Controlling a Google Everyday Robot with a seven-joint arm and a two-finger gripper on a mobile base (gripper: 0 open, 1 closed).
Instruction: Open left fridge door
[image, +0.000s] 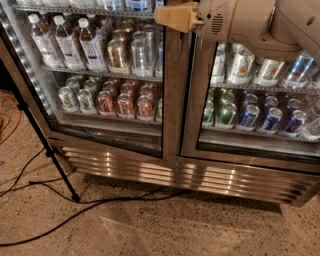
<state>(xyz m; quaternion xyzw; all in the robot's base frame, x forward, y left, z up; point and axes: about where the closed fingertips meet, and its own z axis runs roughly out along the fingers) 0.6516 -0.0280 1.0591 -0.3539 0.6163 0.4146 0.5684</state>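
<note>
We see the claw (172, 16) at the top edge of the view, a tan piece on the end of the cream arm (240, 22) that reaches in from the upper right. It sits in front of the steel strip where the two doors meet; it is pressed together, but we cannot tell whether it touches anything. The left fridge door (171, 100) fills the left half of the view: glass in a steel frame, with a dotted white LED strip (22, 70) down its left side. Behind the glass are labelled bottles (65, 42) on the upper shelf and red cans (125, 102) on the lower. The right door (192, 100) shows green cans (225, 112) and blue cans (272, 117). A slatted steel grille (175, 175) runs below both doors. A black stand leg (45, 145) slants across the left door's lower corner. Black cables (100, 202) and an orange cable (10, 120) lie on the speckled floor (200, 225).
</note>
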